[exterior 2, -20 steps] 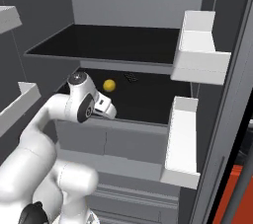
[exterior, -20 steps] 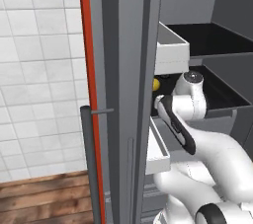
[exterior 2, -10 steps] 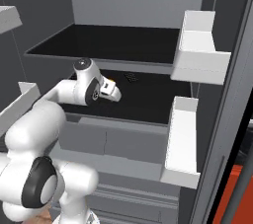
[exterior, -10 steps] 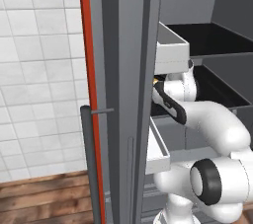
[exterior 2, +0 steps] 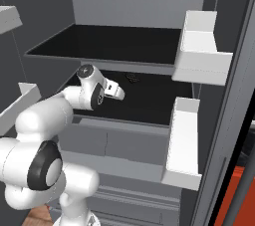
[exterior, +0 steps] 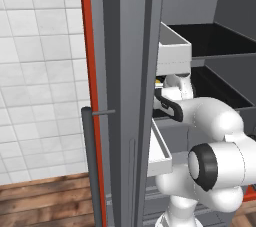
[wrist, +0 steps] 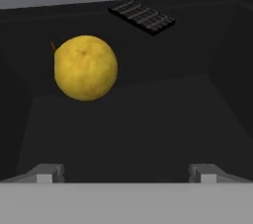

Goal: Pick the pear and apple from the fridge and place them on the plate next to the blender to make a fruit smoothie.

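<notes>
You have the pear (wrist: pixel 85 67) ahead of the hand: a round, matte yellow fruit with a faintly mottled skin and a tiny stem, lying on the fridge's (exterior 2: pixel 134 6) smooth black shelf (wrist: pixel 133 134), up and left of the fingertips (wrist: pixel 44 173). Behind it lies a flat, dark, ridged bar (wrist: pixel 142 17) near the grey back wall. White box-shaped bins (exterior 2: pixel 199 48) hang on the door. Your arm reaches in over the lower shelf, forearm roughly level, wrist pointing toward the back. The gripper (wrist: pixel 126 173) is spread wide with nothing between its tips, well short of the pear.
</notes>
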